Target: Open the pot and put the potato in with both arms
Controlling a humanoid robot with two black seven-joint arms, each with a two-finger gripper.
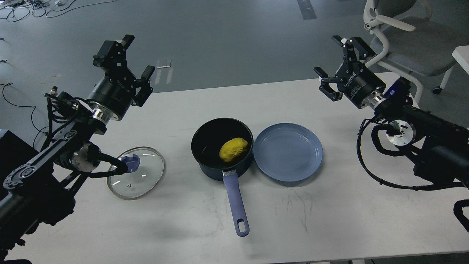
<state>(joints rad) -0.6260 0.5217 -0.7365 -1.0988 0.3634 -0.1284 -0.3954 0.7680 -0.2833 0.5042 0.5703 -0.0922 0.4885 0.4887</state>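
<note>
Potato (233, 149) sits inside the open pot (222, 146), down between both grippers and well apart from each. Left gripper (136, 62) is spread open, holding nothing, lid (136, 172) on the table below it. Right gripper (335, 64) is spread and empty too, plate (288, 152) below-left of it.

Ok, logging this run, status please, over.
Left gripper and right gripper open, raised. Potato inside pot; lid off, on table. Nothing in the way.

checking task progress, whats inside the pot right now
The potato lies inside the open pot, toward its right wall. The floor beneath the potato is hidden.
</note>
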